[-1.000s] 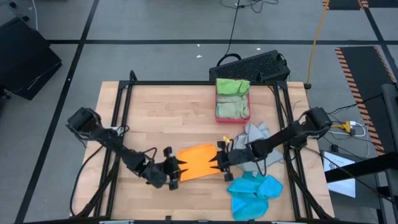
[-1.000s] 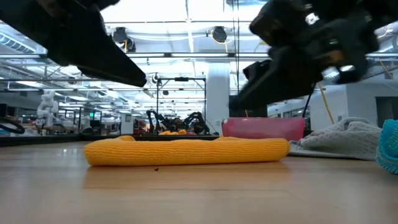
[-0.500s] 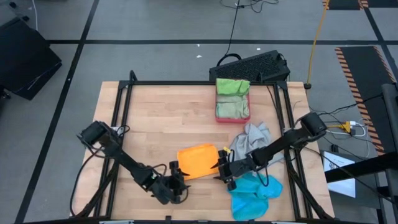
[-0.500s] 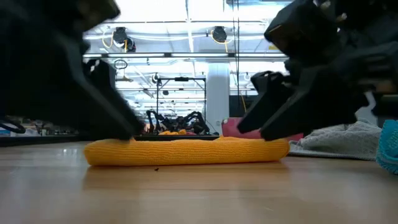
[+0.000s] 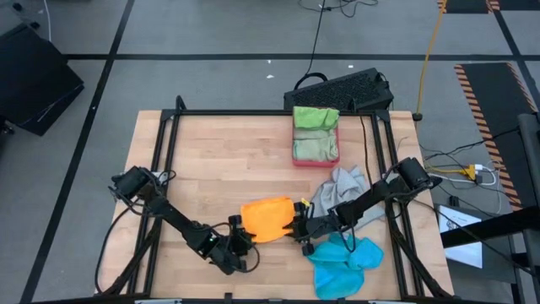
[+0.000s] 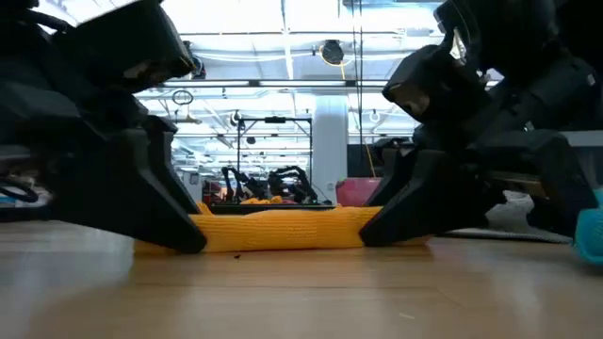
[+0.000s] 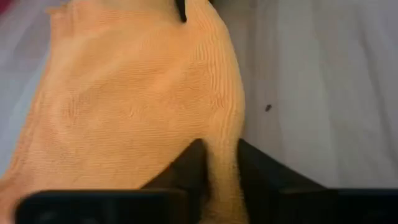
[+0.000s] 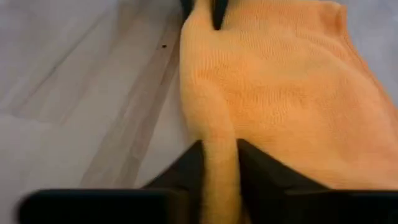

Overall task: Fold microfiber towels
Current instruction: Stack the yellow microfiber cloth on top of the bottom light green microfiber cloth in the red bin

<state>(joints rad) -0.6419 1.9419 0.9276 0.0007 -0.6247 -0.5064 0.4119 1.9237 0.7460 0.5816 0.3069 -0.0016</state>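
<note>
A soft orange microfiber towel point(image 5: 268, 219), part-folded, lies on the wooden table's point(image 5: 219, 160) near half. The left gripper point(image 7: 219, 163) and right gripper point(image 8: 219, 163) each pinch an opposite end, probably to lift it for another fold.

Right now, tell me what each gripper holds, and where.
Both pinch the orange towel: left gripper on its left edge, right gripper on its right edge.

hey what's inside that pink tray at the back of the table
The pink tray holds two folded towels: a bright green towel toward the far end and a pale sage green towel nearer. Whether anything lies beneath them cannot be seen.
</note>
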